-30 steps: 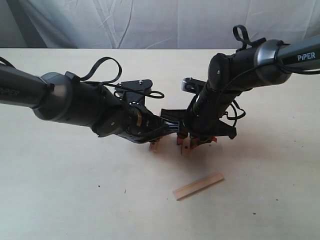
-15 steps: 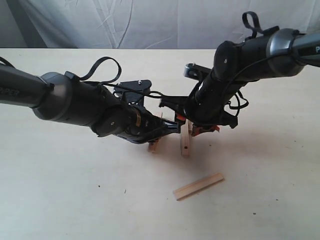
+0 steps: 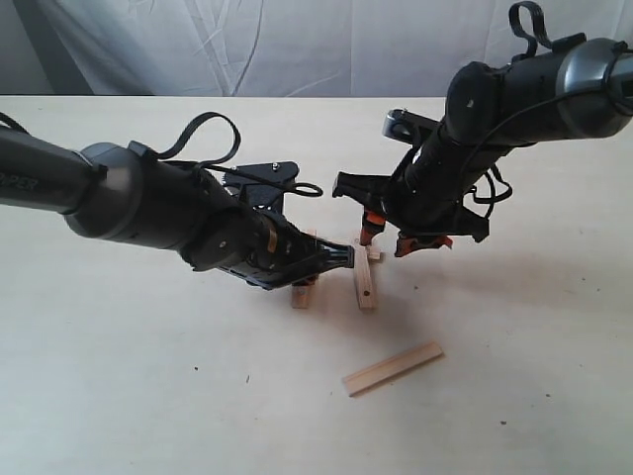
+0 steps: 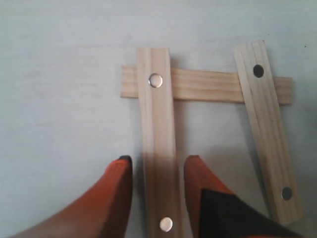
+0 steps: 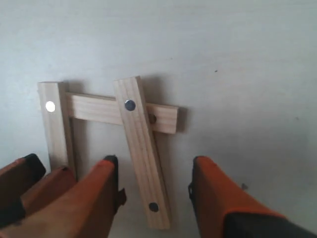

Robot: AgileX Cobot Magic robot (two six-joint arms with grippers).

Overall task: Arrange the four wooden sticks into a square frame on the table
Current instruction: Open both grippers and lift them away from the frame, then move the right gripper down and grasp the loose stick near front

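**Three sticks laid as a partial frame, one loose; both grippers apart**

The bench (image 3: pixel 148 396) is a pale cream surface with a few small dark specks.

Nearest the exterior camera, a loose stick (image 3: pixel 393 368) lies flat on the bench. It is alone, well apart from the other sticks and from both arms.

Beyond it, three sticks make three sides of a frame.
- A cross stick (image 4: pixel 205 84) lies flat on the bench.
- A riveted stick (image 4: pixel 157 129) lies over it near one end.
- A tilted stick (image 4: pixel 267 134) lies over it near the other end. It is not parallel to the riveted stick.

The left gripper (image 4: pixel 158 161) straddles the riveted stick. Its orange fingers (image 4: pixel 116 198) stand apart, one on each side. A narrow strip of bench shows between each finger and the wood, so nothing is clamped.

The right gripper (image 5: pixel 155 159) hangs over the tilted stick with its fingers wide apart and well clear of the wood. It holds nothing.

Farthest back, a creased white cloth backdrop (image 3: pixel 297 49) closes off the scene behind the bench.
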